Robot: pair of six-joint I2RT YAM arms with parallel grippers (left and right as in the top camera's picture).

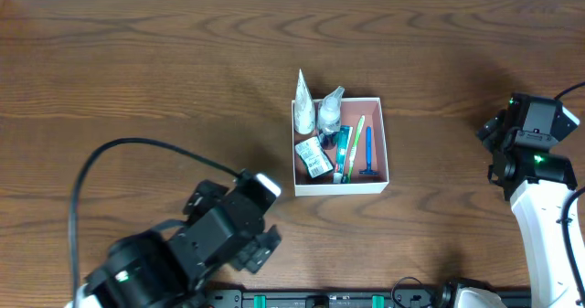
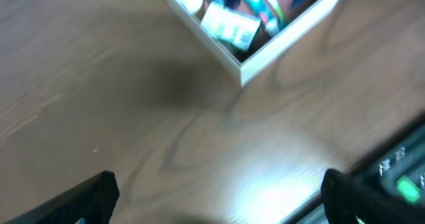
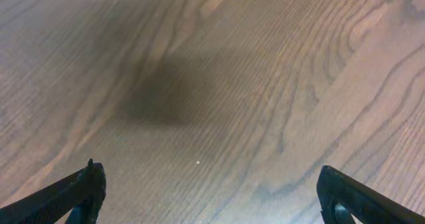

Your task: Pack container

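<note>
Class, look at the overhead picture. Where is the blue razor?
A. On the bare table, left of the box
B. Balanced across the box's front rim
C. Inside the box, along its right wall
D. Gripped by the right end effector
C: the blue razor lies flat inside the container, next to its right wall and beside the green toothbrush.

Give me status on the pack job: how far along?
Done: the container already holds a white tube, a white bottle, a printed packet, a green toothbrush and a blue razor. In hand: nothing; the left gripper and right gripper are both open and empty above the table, away from the box. Left: the overhead view shows no loose item outside it, so packing looks essentially complete.
</note>
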